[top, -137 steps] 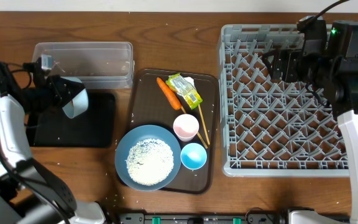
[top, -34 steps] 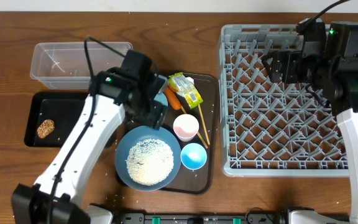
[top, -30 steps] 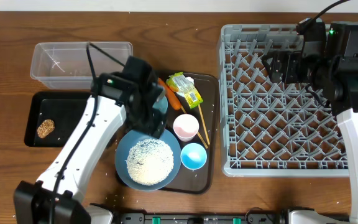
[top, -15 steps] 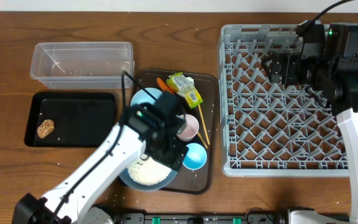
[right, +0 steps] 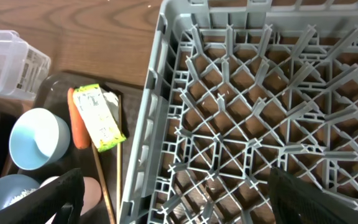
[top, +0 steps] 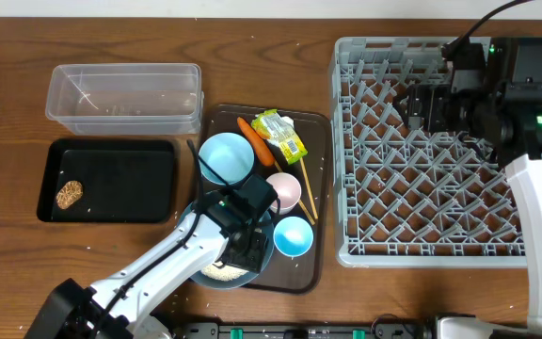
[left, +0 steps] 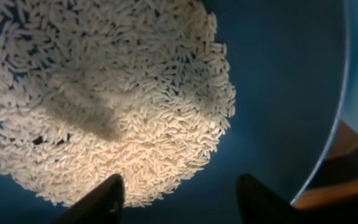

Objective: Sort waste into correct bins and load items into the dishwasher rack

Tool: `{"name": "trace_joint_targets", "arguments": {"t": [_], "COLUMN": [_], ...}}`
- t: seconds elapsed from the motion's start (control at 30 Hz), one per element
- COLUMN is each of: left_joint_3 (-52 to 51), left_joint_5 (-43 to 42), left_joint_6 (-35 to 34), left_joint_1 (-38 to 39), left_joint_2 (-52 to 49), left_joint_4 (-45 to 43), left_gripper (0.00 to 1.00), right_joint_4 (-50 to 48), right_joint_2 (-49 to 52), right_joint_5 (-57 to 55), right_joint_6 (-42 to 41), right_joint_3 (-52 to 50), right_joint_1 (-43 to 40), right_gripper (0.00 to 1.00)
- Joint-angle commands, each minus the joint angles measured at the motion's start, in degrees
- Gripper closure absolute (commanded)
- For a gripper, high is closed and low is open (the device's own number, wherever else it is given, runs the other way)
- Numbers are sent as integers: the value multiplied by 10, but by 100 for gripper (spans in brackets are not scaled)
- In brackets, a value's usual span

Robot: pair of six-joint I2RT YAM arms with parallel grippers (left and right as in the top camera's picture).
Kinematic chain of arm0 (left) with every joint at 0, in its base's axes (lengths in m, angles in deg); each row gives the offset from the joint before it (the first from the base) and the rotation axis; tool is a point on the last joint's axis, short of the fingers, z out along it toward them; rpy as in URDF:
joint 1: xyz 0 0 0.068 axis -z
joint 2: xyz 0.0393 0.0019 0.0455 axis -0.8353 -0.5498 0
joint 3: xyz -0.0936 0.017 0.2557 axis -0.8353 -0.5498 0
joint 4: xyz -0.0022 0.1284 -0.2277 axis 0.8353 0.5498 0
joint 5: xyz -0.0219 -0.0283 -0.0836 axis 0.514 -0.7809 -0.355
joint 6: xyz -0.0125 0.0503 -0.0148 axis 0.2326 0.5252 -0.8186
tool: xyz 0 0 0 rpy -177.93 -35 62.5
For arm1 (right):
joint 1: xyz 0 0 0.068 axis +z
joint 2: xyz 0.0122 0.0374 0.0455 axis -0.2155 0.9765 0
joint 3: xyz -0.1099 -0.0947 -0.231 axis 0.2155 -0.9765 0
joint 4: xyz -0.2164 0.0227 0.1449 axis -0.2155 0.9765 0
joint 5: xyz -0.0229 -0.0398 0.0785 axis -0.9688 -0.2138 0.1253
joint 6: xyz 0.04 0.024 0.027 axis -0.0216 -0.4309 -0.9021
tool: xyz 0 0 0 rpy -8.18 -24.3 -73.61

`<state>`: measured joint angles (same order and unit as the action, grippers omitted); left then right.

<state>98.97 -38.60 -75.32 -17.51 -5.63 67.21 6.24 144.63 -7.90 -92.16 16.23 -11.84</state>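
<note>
Over the big blue plate (left: 284, 81), my left gripper (top: 245, 250) hangs open. Its two dark fingertips (left: 101, 200) stand apart just above the edge of the loose white rice (left: 104, 93), with nothing between them. The pale-blue bowl (top: 226, 158), carrot (top: 254, 139), green-yellow wrapper (top: 280, 134), pink cup (top: 283, 191), blue cup (top: 293, 235) and chopsticks (top: 306, 193) all lie on the brown serving tray (top: 320, 188). A brown lump (top: 68, 193) sits in the black tray (top: 120, 179). My right gripper (right: 188, 205) is open and empty above the grey rack (top: 431, 160).
The clear tub (top: 125, 97) stands behind the black tray at the back left. My left arm lies across the front left of the table and hides most of the plate from above. The rack's left wall (right: 145, 143) runs close to the serving tray.
My left gripper let go of the pale-blue bowl at the tray's back left, swung forward over the blue plate, and its jaws widened. The right arm barely moved.
</note>
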Motion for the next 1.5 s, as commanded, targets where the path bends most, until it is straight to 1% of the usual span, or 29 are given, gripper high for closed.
{"name": "trace_joint_targets", "arguments": {"t": [0.0,0.23,0.5,0.6,0.7,0.93,1.07,1.13,1.17,1.27,1.3,1.37,1.47], "left_joint_3": [-3,1,31,28,19,7,7,7,7,7,7,7,7], "left_joint_5": [-14,-46,-48,-49,-52,-52,-25,-4,9,25,25,25,32], "left_joint_6": [-19,-18,-5,-2,7,14,13,9,2,-12,-12,-12,-12], "left_joint_1": [6,26,26,28,47,121,142,142,142,142,142,142,142], "left_joint_2": [-1,7,81,96,91,47,4,-21,-35,-70,-81,-98,-115], "left_joint_4": [-2,3,20,38,47,26,11,11,10,-1,-7,-16,-23], "left_gripper": [47,46,32,32,32,32,32,34,36,56,59,61,61], "right_joint_4": [1,1,0,0,-4,-10,-10,-10,-10,-10,-9,-9,-9], "right_joint_2": [5,7,7,7,7,8,8,8,8,8,8,8,8], "right_joint_5": [-2,-2,-2,-2,-2,-2,-2,-2,-2,-2,-2,-2,-2], "right_joint_6": [-2,-2,-2,-2,-2,-2,-2,-2,-2,-2,-2,-2,-2], "right_joint_3": [5,2,2,2,2,2,2,2,2,1,1,1,1], "right_joint_1": [0,0,0,0,0,0,0,0,0,0,0,0,0], "right_gripper": [13,12,11,11,10,10,10,10,11,10,10,11,11]}}
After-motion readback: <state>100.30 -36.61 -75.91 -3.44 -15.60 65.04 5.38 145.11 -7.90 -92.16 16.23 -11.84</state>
